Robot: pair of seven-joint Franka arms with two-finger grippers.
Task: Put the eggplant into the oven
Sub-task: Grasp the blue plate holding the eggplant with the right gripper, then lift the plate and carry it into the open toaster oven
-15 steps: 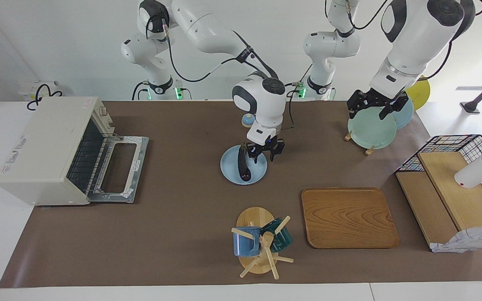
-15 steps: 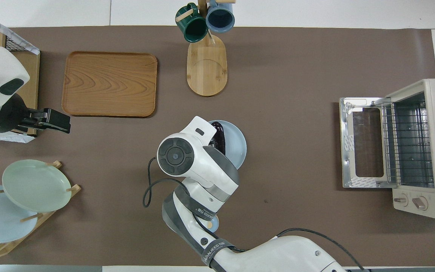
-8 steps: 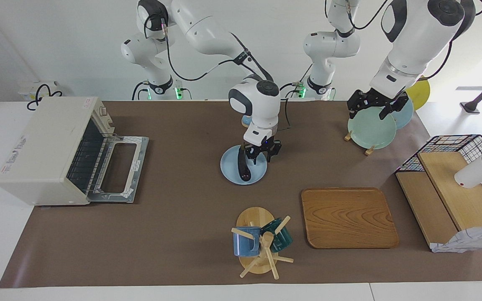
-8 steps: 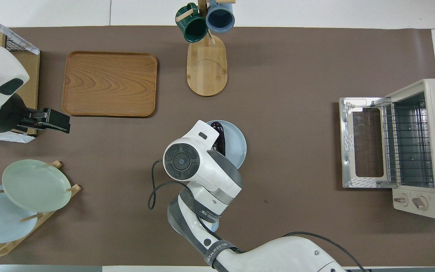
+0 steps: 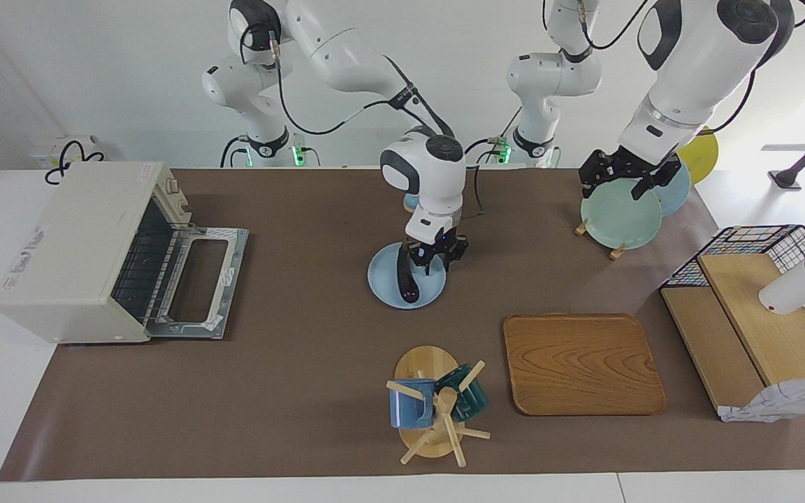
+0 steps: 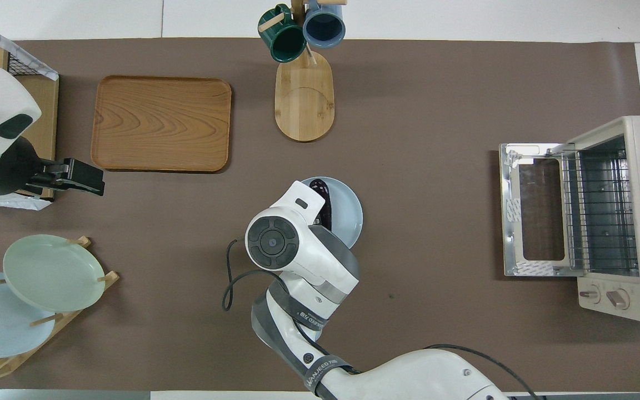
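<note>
The right gripper [image 5: 432, 259] sits low over the blue plate [image 5: 383, 285], its fingers straddling the rim of the plate; whether they pinch it yet is unclear. The right arm bends down from twelve o'clock. Its cuff band seems to read "WANJEED". The oven [image 5: 74, 251] stands door-down at nine o'clock. The left gripper [image 5: 627, 180] waits, jaws wide, over the plate rack [image 5: 615, 249].

Right arm [image 6: 298, 250] hangs over the blue plate [image 6: 349, 214], leaving most of the eggplant [image 6: 325, 203] in view. The oven [image 6: 614, 216] door lies open.
</note>
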